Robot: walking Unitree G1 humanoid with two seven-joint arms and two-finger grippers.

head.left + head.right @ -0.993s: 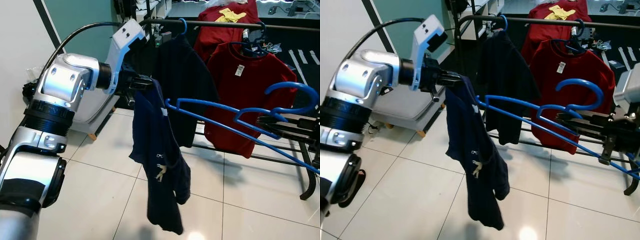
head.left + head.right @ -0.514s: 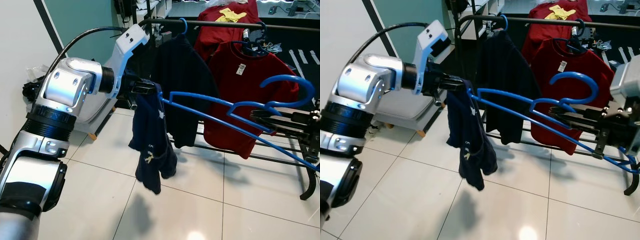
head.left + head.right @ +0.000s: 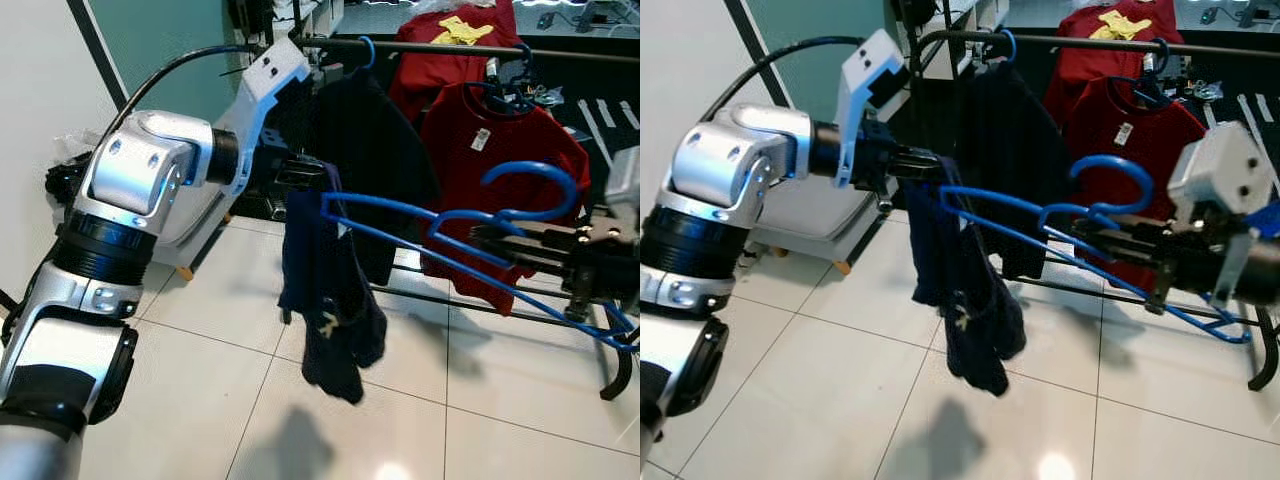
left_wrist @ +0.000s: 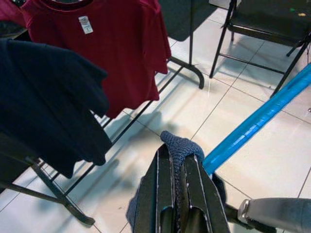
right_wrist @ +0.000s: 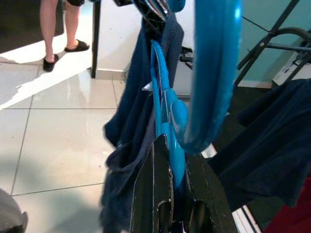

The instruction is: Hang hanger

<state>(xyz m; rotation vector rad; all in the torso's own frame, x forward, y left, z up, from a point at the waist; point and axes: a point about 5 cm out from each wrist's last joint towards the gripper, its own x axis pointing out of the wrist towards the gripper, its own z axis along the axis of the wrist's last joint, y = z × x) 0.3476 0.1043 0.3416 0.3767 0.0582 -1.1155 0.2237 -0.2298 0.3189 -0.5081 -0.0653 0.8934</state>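
Left eye view: my right tool (image 3: pixel 490 236) is gripping the blue hanger (image 3: pixel 440 225).
Left tool (image 3: pixel 300 177): pinching the navy shirt (image 3: pixel 325 290) beside the hanger's tip.
Left: dressing unfinished, rail (image 3: pixel 470 50) hanging pending.

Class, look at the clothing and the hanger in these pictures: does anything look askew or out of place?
Yes. The navy garment hangs bunched from the left hand, only at one tip of the blue hanger, which the right hand holds sideways, not yet hooked on the rail.
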